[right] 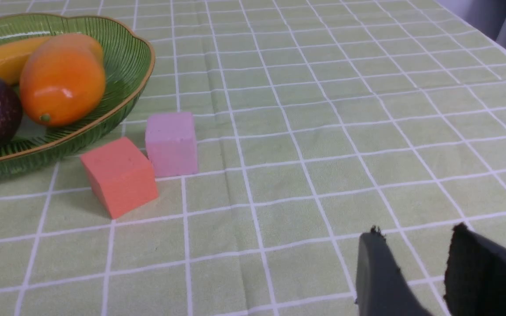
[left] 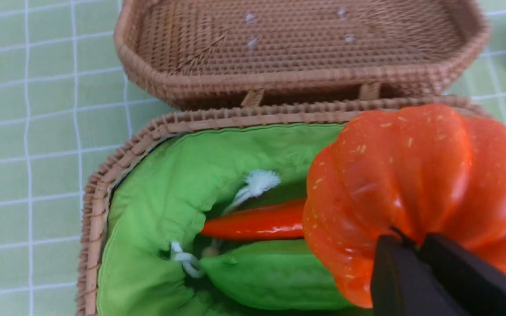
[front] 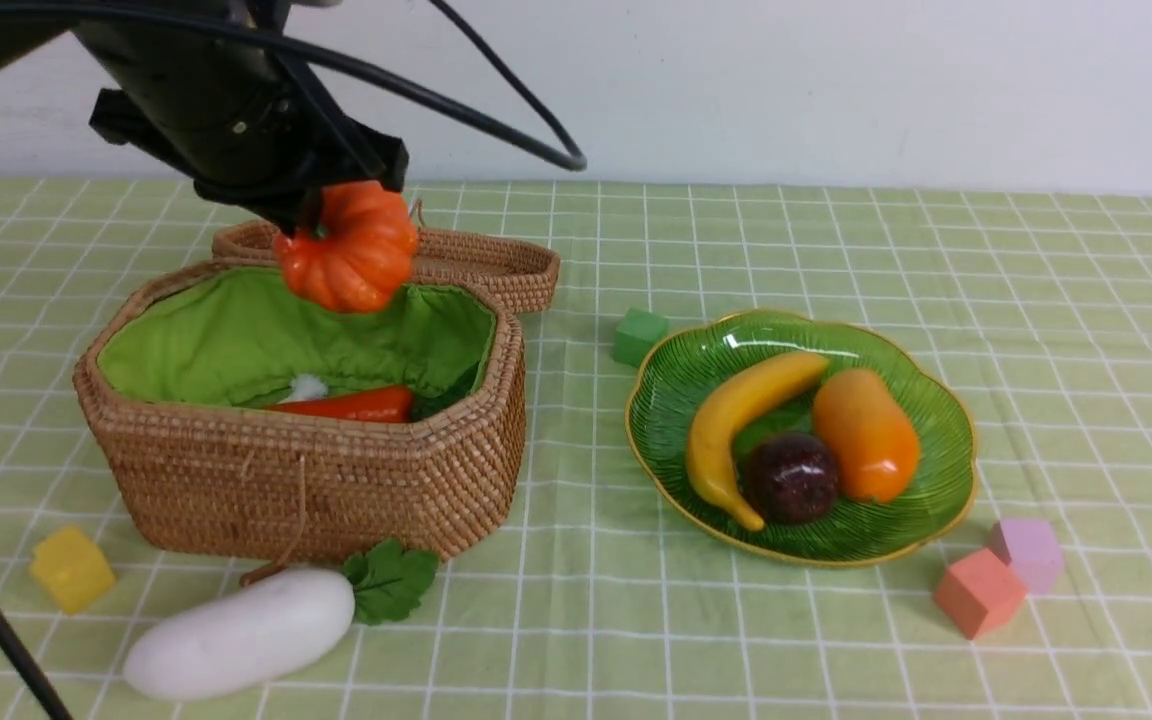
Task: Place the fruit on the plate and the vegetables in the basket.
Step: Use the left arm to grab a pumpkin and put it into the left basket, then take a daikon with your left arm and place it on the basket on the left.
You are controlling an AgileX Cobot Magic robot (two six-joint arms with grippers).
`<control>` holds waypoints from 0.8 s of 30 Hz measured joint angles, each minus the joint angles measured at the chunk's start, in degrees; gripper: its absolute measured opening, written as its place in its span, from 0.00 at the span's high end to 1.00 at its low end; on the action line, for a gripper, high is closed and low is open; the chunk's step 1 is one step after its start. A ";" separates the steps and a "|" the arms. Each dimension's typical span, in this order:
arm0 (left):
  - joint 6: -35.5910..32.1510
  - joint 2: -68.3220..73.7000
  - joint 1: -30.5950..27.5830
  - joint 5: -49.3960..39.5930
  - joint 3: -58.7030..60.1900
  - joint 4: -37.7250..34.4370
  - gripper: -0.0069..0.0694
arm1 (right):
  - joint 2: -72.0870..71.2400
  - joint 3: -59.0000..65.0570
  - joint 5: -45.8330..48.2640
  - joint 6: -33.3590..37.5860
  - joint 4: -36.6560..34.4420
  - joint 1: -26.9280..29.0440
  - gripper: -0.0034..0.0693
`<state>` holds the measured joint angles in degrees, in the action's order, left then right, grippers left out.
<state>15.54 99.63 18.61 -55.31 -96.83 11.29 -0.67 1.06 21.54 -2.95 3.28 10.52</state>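
Front view shows the bench [front: 836, 640] under a pale green cloth with a white grid, a plain white wall behind it. No writing or label can be read anywhere.

Left claw [front: 311, 205] is clamped on the pumpkin [front: 348, 246] by its stem, holding it over the open basket [front: 316, 480]; the fingertips show in front of the fruit-like body. Inside the green lining lie the carrot [front: 351, 404] and, seen from the left wrist, the gourd [left: 275, 274], both partly hidden. White radish [front: 241, 632] lies on the bench just in front of the basket.

Banana [front: 736, 420], mango [front: 866, 435] and mangosteen [front: 791, 478] sit on the plate [front: 896, 540].

Right claw [right: 420, 267], jaws apart and gripping nothing, hangs low over bare cloth, cut off by the frame edge.
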 joint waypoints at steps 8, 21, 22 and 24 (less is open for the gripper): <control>4.82 3.91 0.00 -3.65 0.06 2.79 0.39 | 0.00 0.00 0.00 0.00 0.05 0.00 0.62; -28.66 -11.68 0.32 -15.04 18.27 -9.25 0.08 | 0.00 0.00 0.00 0.00 0.11 0.00 0.62; -31.63 -12.34 0.05 -15.04 20.12 -9.20 0.09 | 0.00 0.00 0.00 0.00 0.11 0.00 0.62; -39.61 -13.45 -1.23 -14.54 26.72 -9.10 0.15 | 0.00 0.00 0.00 0.00 0.17 0.00 0.62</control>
<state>-24.07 86.18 17.39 -69.84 -70.12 2.18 -0.67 1.06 21.54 -2.95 3.45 10.52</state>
